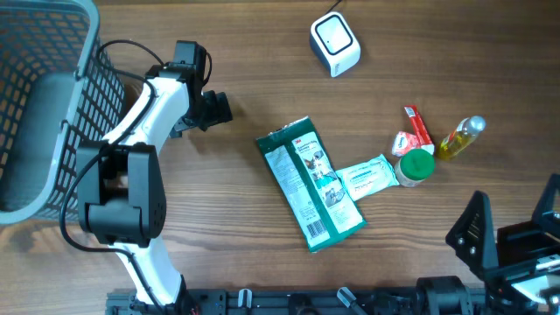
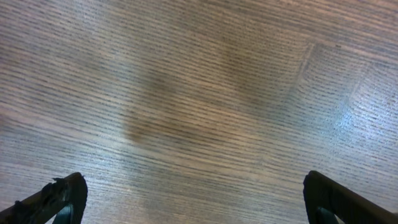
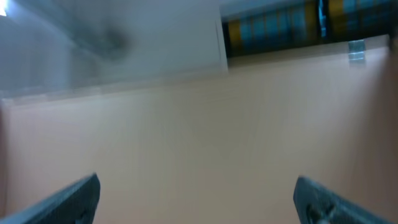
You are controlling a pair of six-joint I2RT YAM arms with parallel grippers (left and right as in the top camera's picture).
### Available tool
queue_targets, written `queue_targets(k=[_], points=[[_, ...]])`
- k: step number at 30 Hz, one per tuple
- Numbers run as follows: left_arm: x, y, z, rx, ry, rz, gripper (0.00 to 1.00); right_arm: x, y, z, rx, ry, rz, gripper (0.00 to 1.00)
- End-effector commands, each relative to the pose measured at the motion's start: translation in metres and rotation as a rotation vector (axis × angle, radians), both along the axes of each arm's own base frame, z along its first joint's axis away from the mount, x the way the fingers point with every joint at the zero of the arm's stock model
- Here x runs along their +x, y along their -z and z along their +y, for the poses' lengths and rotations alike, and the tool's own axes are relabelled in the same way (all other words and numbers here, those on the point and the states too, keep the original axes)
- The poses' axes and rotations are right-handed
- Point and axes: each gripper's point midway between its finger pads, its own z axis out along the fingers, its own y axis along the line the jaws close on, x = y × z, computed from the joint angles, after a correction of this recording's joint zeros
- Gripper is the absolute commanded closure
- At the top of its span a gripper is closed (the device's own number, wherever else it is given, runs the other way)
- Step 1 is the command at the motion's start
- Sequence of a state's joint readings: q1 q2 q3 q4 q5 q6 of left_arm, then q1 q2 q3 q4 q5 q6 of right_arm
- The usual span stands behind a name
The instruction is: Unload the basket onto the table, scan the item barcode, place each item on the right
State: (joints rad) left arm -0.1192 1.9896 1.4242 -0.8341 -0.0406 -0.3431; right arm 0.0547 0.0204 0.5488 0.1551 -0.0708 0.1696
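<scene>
The wooden surface (image 1: pixel 262 79) is carrying everything. A grey wire basket (image 1: pixel 98 83) is sitting at its left edge, and the white left arm (image 1: pixel 144 131) is reaching out beside it. The left claw (image 2: pixel 196 198) is hanging over bare wood, its jaws standing fully apart and gripping nothing. A green packet (image 1: pixel 308 184) is lying flat near the middle, well apart from both claws. The right claw (image 3: pixel 196 198) is moving at the lower right corner, also spread wide and holding nothing; its own view is blurred. A white cube scanner (image 1: pixel 335 44) is sitting near the far edge. A small sachet (image 1: pixel 367 178) is touching the packet's right side, with a green-lidded jar (image 1: pixel 416 166), a yellow bottle (image 1: pixel 462 136) and a red tube (image 1: pixel 417 128) clustering just beside it.
</scene>
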Motion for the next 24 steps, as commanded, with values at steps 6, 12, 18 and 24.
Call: queue_targets(k=[6,12,18,24], points=[[0.001,-0.004,0.004,0.011,-0.011,-0.013,0.00,0.030,0.045,0.001,-0.011,0.011,-0.040,0.00],[0.001,-0.004,0.004,0.011,-0.011,-0.013,0.00,0.080,0.130,0.004,-0.021,0.008,0.178,0.00],[0.001,-0.004,0.004,0.011,-0.011,-0.012,0.00,0.104,0.192,0.005,-0.030,0.008,0.338,0.00],[0.001,-0.004,0.004,0.011,-0.011,-0.012,0.00,0.119,0.273,0.005,-0.046,0.009,0.676,0.00]])
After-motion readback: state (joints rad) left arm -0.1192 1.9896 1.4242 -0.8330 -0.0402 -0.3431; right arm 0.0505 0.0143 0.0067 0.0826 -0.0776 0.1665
